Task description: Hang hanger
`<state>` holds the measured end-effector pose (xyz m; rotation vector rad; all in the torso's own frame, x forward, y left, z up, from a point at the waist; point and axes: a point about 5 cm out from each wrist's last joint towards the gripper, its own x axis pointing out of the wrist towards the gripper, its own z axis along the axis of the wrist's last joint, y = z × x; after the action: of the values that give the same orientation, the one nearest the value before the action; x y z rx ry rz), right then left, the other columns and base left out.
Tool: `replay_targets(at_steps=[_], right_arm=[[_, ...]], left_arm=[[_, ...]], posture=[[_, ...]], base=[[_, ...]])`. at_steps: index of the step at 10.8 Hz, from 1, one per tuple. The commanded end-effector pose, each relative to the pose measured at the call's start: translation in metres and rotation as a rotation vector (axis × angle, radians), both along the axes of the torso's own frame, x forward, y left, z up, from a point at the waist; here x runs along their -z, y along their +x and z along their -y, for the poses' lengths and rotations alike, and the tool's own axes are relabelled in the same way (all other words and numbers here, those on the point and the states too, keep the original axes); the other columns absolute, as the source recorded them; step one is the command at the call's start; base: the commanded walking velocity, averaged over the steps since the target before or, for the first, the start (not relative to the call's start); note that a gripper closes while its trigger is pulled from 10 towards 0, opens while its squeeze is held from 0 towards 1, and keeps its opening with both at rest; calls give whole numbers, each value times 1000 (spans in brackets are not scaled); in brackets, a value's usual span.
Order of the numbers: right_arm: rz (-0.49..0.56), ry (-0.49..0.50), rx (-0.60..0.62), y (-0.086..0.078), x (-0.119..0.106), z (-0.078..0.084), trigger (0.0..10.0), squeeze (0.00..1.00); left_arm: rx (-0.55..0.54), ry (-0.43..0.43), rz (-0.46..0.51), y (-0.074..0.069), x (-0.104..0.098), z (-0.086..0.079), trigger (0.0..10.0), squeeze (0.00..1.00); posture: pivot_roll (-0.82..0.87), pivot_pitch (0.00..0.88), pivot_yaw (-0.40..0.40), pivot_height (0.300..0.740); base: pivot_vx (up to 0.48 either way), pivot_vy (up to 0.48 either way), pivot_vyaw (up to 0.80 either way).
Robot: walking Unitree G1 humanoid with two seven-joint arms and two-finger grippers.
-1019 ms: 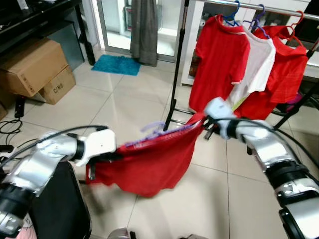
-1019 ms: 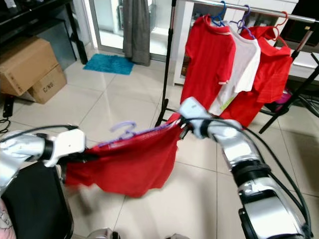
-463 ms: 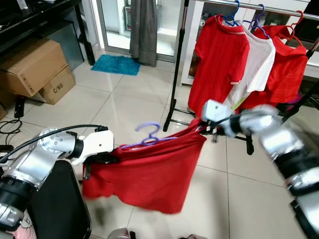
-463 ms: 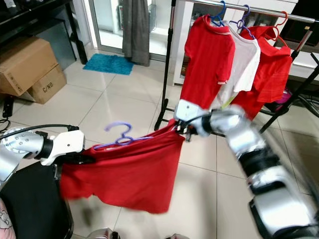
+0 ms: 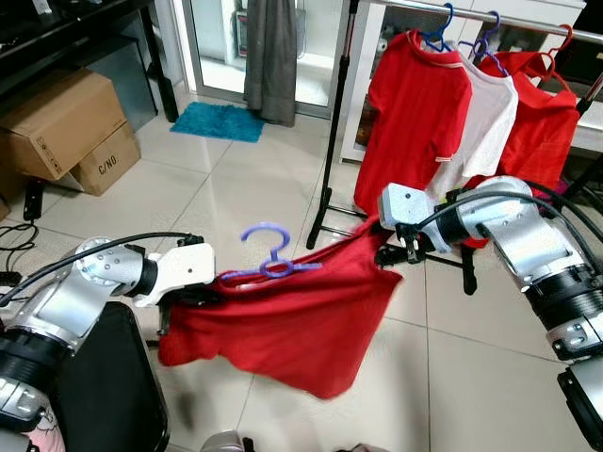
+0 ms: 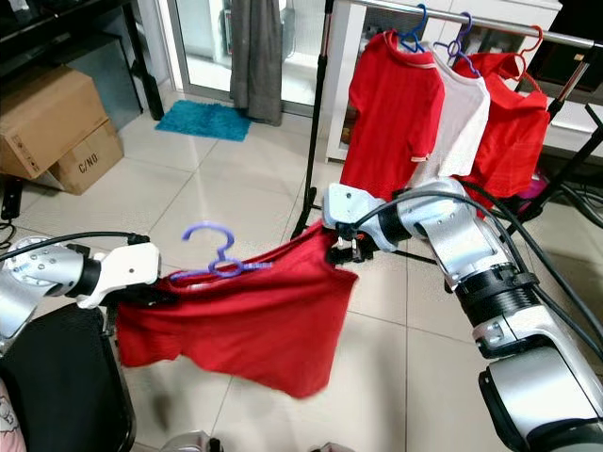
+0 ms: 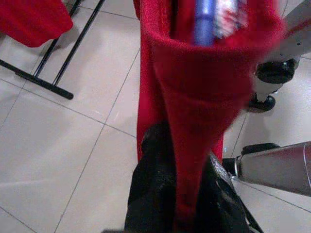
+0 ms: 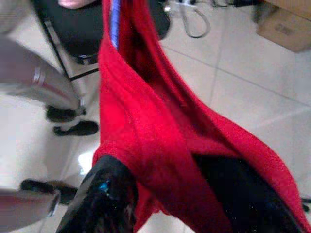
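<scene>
Clothes rack (image 5: 332,122): black upright and a top rail carrying two red shirts and a white one on hangers; it stands beyond the arms, apart from the load.
Red shirt (image 5: 283,320): stretched between the two arms above the tiled floor, its lower edge sagging free. Judged soft, light and floppy (it will swing and drape rather than hold a shape), so the cloth alone gives poor control.
Left gripper (image 5: 184,299): its black fingers are pinched on the shirt's left shoulder; the left wrist view shows red cloth running up from between them.
Right gripper (image 6: 341,252): fingers spread apart at the shirt's right shoulder end, just in front of the rack's foot.
Purple hanger (image 5: 268,259): inside the shirt, only the hook and neck standing out of the collar, midway between the grippers. Judged thin, stiff, smooth plastic, likely to slip inside the cloth.
Where to hold: probably through the cloth at the hanger's shoulder ends, keeping the hook upright and free for the rail.
</scene>
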<state>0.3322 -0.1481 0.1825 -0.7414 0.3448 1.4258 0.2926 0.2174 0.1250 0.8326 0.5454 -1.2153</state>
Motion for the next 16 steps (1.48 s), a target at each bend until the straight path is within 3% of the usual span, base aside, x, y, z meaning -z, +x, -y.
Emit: replay_targets(at_steps=[1, 3, 7, 9, 10, 12, 14, 16], right_arm=[[-3, -27, -32, -2, -5, 2, 10000, 1000], [-27, -29, -47, -6, -7, 5, 10000, 1000], [337, -105, 135, 19, -18, 2, 10000, 1000], [421, -132, 34, 13, -26, -4, 10000, 1000], [429, -181, -43, 8, -26, -3, 10000, 1000], [410, -308, -82, 5, -20, 7, 10000, 1000], [415, -325, -83, 8, -20, 9, 10000, 1000], [347, -281, -105, 3, -22, 9, 10000, 1000]], left_arm=[[33, -4, 14, 2, -4, 7, 0, 0], [41, -5, 18, 4, -7, 7, 0, 0], [28, -31, 25, 4, -9, 8, 0, 0], [17, -26, 24, 5, -9, 5, 0, 0], [8, -25, 26, 6, -10, 2, 0, 0], [7, -25, 31, 7, -12, 1, 0, 0], [23, -53, 31, 7, -14, 6, 0, 0], [26, -59, 30, 6, -14, 7, 0, 0]], posture=[[-62, 0, -65, 740], [-63, 0, -64, 740], [-67, 0, -62, 740], [-67, 0, -62, 740], [-73, 0, -61, 740], [-73, 0, -61, 740], [-73, 0, -61, 740], [-76, 0, -65, 740]], base=[[0, 0, 0], [0, 0, 0], [0, 0, 0], [0, 0, 0], [0, 0, 0], [0, 0, 0], [0, 0, 0], [0, 0, 0]])
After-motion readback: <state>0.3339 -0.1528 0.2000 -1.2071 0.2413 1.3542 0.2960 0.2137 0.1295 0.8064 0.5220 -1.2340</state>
